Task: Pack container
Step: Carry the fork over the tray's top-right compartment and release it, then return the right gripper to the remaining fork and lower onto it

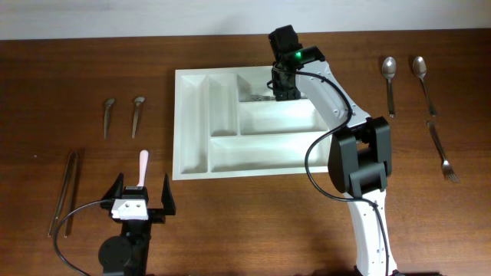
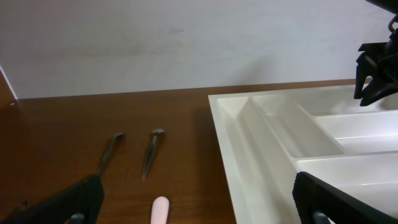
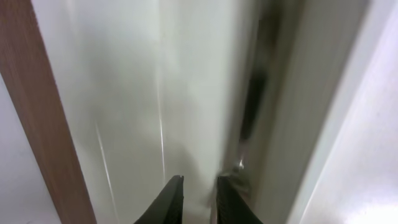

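The white container (image 1: 192, 123) lies in the middle of the table and also shows in the left wrist view (image 2: 249, 143). My right gripper (image 1: 285, 86) reaches down into its top long compartment. In the right wrist view its fingers (image 3: 199, 186) are a narrow gap apart with nothing between them. A blurred metal piece (image 3: 241, 167) lies just right of them, and a fork (image 1: 259, 97) lies in that compartment. My left gripper (image 1: 140, 201) is open near the front edge. A pink-handled utensil (image 1: 143, 164) lies on the table just ahead, between its fingers (image 2: 160, 210).
Two small spoons (image 1: 108, 115) (image 1: 137, 113) lie left of the container. Long tongs (image 1: 65, 192) lie at the far left. Two spoons (image 1: 390, 77) (image 1: 422, 73) and a fork (image 1: 443, 149) lie right of the container, beyond the right arm (image 1: 360, 153).
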`<state>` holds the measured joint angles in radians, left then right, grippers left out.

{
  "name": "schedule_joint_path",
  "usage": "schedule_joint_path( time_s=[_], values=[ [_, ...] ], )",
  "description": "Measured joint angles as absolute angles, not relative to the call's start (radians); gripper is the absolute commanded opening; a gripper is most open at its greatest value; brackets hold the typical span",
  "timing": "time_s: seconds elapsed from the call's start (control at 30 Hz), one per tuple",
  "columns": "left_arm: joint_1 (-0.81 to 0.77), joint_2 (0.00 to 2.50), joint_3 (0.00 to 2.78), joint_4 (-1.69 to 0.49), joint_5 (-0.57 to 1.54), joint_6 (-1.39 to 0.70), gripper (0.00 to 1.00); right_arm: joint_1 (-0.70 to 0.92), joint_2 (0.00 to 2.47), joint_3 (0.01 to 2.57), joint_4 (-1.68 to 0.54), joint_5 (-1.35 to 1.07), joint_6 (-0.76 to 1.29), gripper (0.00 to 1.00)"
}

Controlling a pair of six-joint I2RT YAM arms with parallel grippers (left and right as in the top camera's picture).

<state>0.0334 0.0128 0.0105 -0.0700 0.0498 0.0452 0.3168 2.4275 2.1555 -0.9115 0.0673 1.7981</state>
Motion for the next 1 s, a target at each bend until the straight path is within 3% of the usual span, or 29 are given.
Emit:
schedule_joint_path(
  time_s=[0.07,0.27,0.43,0.5,0.83,1.0],
  values=[
    [0.033,0.013,0.01,-0.07,0.05,0.046,0.99,0.315,2.428,2.156,-0.899,0.068,1.776,0.26],
    [0.033,0.013,0.01,-0.07,0.05,0.046,0.99,0.299,2.428,2.162,-0.82,0.069,1.613,0.61],
    [0.033,0.013,0.01,-0.07,0.05,0.046,0.99,0.232,2.428,2.249,-0.869,0.081,1.29,0.91],
    [0.033,0.013,0.01,-0.07,0.05,0.046,0.99,0.186,2.425,2.306,-0.916,0.083,1.13,0.98],
    [0.033,0.013,0.01,-0.07,0.05,0.046,0.99,-0.155,2.273,2.695,-1.505,0.096,0.173,0.99],
    [0.033,0.013,0.01,-0.07,0.05,0.045,0.99,-0.296,2.177,2.749,-1.692,0.097,-0.078,0.99]
  ],
)
